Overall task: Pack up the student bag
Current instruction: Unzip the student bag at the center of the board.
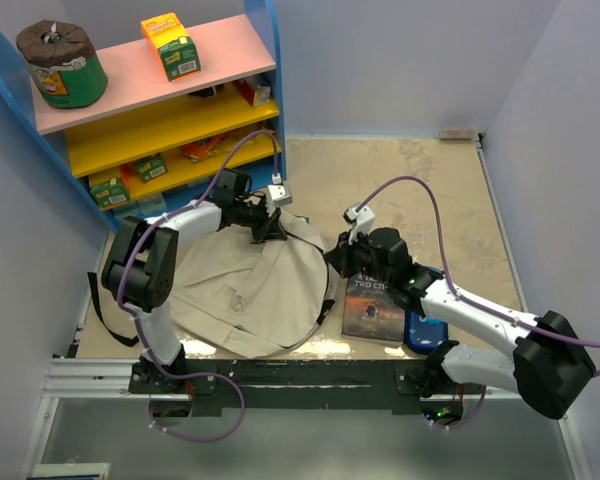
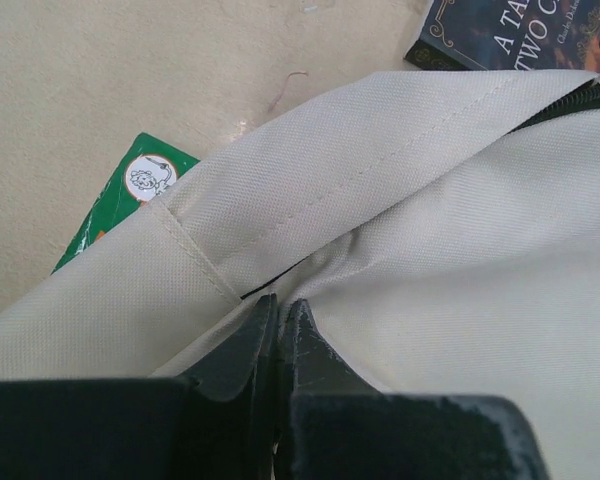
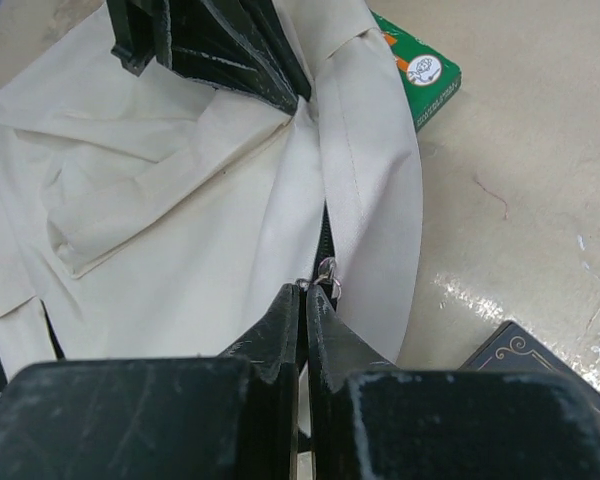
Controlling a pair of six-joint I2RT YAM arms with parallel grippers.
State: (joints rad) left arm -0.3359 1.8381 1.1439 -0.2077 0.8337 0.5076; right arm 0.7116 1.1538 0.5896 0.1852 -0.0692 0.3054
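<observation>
A green box [image 2: 130, 185] pokes out from under the beige student bag [image 2: 400, 230]. Only one corner with a small cartoon badge shows, and fabric covers the rest. The dark novel "A Tale of Two Cities" [image 2: 510, 35] is cut off by the top edge of the left wrist view, with half its title gone. In the overhead view, a blue pencil case [image 1: 427, 332] lies mostly hidden beneath the right arm [image 1: 470, 315]. The right gripper [image 3: 305, 292] presses its tips together at the zipper pull [image 3: 327, 268]. The pull seems pinched there, its lower part out of sight. Printing on the carton [image 1: 170, 45] atop the pink shelf [image 1: 230, 45] is too small to read.
</observation>
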